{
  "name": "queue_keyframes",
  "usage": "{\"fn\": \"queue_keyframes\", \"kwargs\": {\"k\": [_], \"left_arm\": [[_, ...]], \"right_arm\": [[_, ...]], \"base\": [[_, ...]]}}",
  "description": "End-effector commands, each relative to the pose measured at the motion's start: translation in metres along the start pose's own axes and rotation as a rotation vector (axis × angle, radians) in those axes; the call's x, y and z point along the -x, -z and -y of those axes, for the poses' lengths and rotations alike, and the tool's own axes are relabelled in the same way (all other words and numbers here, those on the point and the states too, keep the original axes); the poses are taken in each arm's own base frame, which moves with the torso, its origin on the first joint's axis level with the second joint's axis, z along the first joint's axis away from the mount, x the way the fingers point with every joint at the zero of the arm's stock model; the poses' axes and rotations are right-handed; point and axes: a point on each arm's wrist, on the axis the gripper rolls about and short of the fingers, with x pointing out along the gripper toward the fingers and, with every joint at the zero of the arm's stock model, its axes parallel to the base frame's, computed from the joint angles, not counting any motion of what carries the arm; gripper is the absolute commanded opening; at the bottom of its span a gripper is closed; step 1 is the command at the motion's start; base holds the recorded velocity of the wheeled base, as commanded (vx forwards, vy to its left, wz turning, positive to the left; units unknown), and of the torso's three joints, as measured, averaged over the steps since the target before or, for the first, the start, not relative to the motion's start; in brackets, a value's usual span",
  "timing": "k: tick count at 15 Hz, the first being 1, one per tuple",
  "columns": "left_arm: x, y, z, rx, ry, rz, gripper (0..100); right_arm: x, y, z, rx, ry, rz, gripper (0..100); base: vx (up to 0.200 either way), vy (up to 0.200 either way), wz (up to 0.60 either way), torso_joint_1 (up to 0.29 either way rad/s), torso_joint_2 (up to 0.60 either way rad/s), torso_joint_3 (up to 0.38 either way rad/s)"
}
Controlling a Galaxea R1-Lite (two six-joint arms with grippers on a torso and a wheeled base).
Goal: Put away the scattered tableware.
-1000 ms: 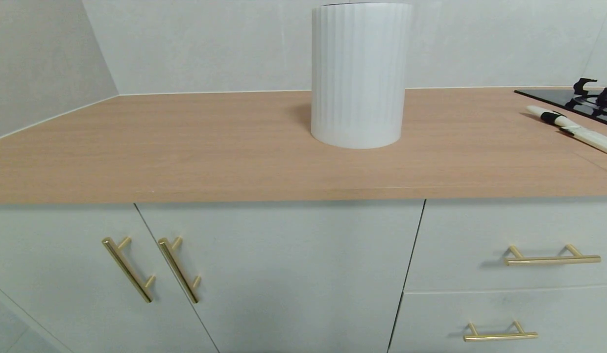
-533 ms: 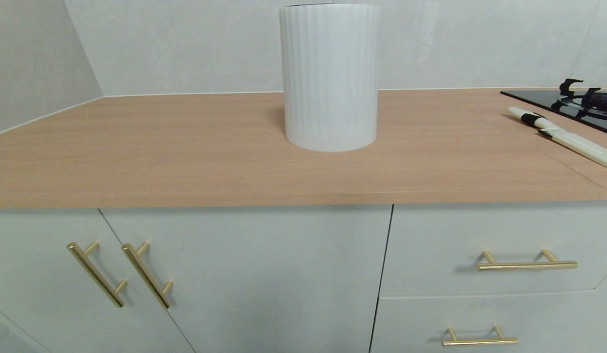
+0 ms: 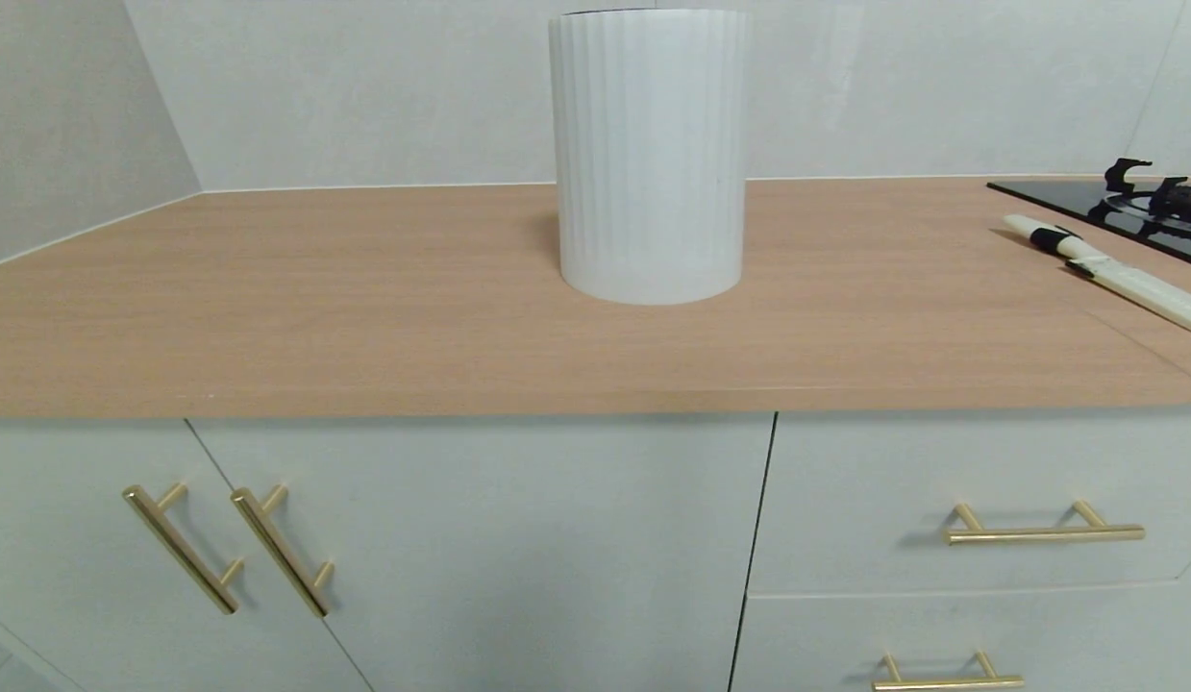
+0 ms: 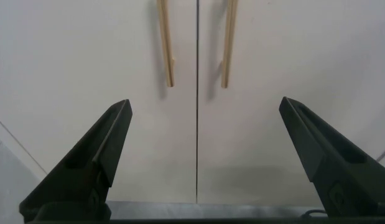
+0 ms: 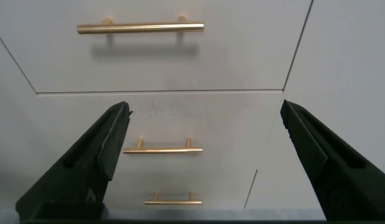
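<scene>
Head view: you could pinch the knife (image 3: 1104, 274) off-centre and tip it, or shove it onto the hob (image 3: 1085, 197) just beside it; it's slim, pale, black-banded, lying flat at the worktop's (image 3: 316, 308) right end, well apart from the ribbed white holder (image 3: 650, 154). Left wrist view: left fingers (image 4: 96, 158) spread, facing cupboard doors (image 4: 273, 143). Right wrist view: right fingers (image 5: 92, 162) spread before drawers (image 5: 198, 62); raise them carelessly and you'd probably clip the worktop edge.
</scene>
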Motion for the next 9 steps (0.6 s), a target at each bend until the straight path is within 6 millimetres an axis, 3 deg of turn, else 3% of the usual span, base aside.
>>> {"fn": "queue_keyframes", "kwargs": {"k": [1,9], "left_arm": [[0.0000,0.0000,0.0000,0.000,-0.001,0.000,100],[0.0000,0.0000,0.0000,0.000,-0.001,0.000,100]], "right_arm": [[-0.0001,0.0000,0.0000,0.000,0.000,-0.001,100],[-0.0001,0.0000,0.0000,0.000,0.000,-0.001,100]], "base": [[0.000,0.000,0.00,0.000,0.00,0.000],[0.000,0.000,0.00,0.000,0.00,0.000]]}}
